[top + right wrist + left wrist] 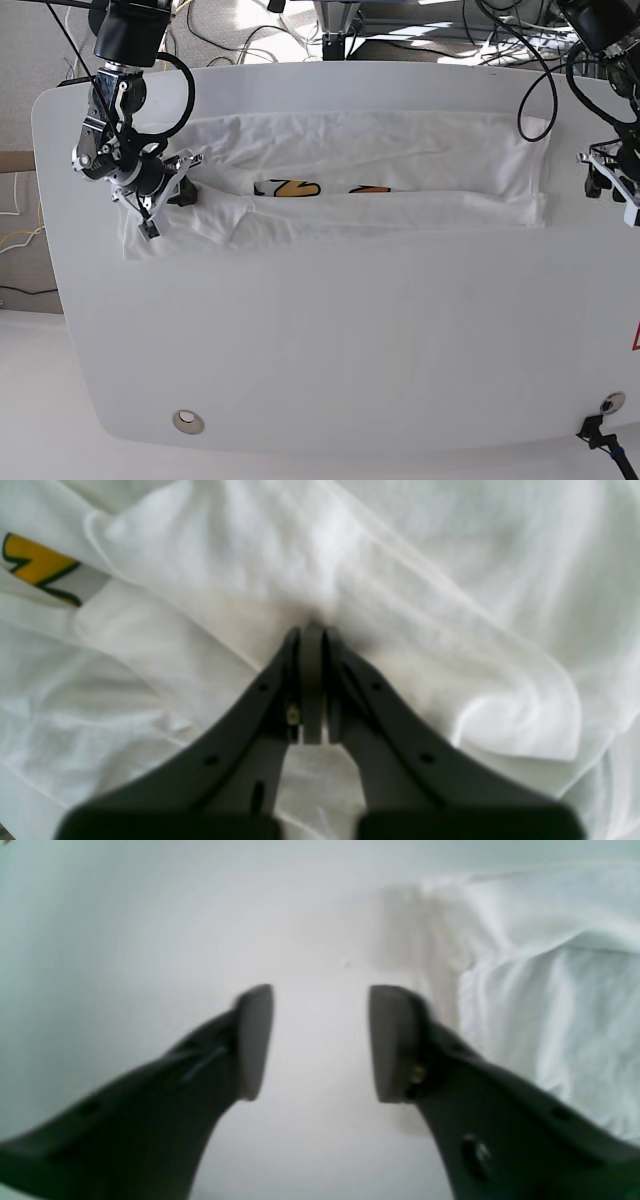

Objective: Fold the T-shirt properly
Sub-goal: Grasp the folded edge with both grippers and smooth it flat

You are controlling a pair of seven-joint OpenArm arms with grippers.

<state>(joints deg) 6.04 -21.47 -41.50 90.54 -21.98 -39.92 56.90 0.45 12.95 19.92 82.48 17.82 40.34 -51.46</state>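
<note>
The white T-shirt (400,150) lies as a long band across the far half of the table, its near edge folded over so only bits of yellow and orange print (290,188) show. My right gripper (312,630) is shut, with T-shirt (400,580) cloth puckered at its tips; in the base view this right gripper (185,190) sits at the shirt's left end. My left gripper (321,1005) stands open over bare table with nothing between its fingers, the T-shirt (550,990) edge just to its right. In the base view the left gripper (598,175) hangs a little off the shirt's right end.
The white table (330,340) has a round metal fitting (186,421) near its front left corner and a black clamp (600,430) at the front right. Cables and stands crowd the floor behind the table's far edge.
</note>
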